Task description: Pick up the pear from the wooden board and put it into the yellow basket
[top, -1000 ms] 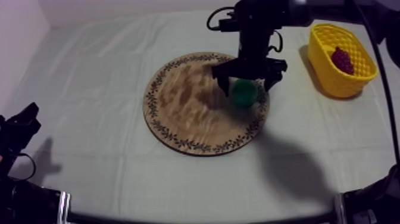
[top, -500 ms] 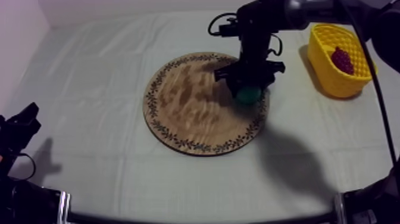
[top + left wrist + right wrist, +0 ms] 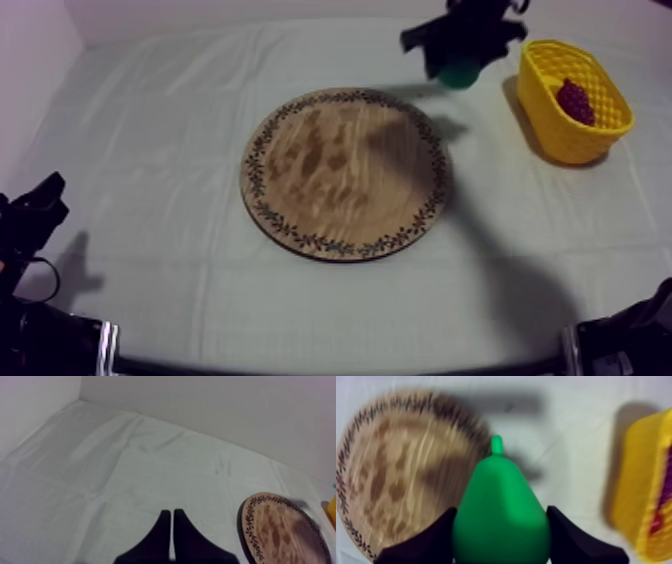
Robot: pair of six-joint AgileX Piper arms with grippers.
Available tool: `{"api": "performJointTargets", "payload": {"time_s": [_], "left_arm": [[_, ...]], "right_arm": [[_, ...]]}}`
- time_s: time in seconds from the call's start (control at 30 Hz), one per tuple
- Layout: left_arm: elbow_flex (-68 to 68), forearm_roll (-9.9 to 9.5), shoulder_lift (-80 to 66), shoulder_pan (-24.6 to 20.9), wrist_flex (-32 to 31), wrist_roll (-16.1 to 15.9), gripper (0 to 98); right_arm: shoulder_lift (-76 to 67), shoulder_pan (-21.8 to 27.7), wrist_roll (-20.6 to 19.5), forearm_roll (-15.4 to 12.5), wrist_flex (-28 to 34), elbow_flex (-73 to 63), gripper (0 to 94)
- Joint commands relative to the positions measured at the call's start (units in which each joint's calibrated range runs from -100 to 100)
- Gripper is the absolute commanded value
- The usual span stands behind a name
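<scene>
Now the right tool (image 3: 460, 58), clamped round the green pear (image 3: 461, 74), has lifted it clear of the wooden board (image 3: 345, 172) and holds it in the air just beside the yellow basket (image 3: 560, 140), so only the move over the basket and the drop seem left.

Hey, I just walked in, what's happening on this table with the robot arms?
The right gripper is shut on the green pear and holds it in the air, off the round wooden board and short of the yellow basket. The board is bare. A bunch of grapes lies in the basket. The left gripper rests shut at its own side of the table, holding nothing.
</scene>
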Motion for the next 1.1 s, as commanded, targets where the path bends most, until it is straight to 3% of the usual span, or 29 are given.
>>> {"api": "performJointTargets", "payload": {"time_s": [0.0,0.27,0.43,0.83,1.07], "left_arm": [[0.0,-0.02,0.0,0.02,-0.01,-0.01,0.1],[0.0,-0.02,0.0,0.02,-0.01,-0.01,0.1],[0.0,-0.02,0.0,0.02,-0.01,-0.01,0.1],[0.0,-0.02,0.0,0.02,-0.01,-0.01,0.1],[0.0,-0.02,0.0,0.02,-0.01,-0.01,0.1]], "right_arm": [[-3.29,2.93,2.13,1.65,-0.34,-1.98,39.7],[-8.68,12.3,6.15,6.45,-5.2,-4.75,41.7],[-9.84,16.27,7.25,8.03,-7.78,-3.46,41.3],[-4.76,21.01,8.86,7.7,-10.31,3.83,41.8],[0.0,22.89,9.62,5.44,-14.38,7.27,43.8]]}}
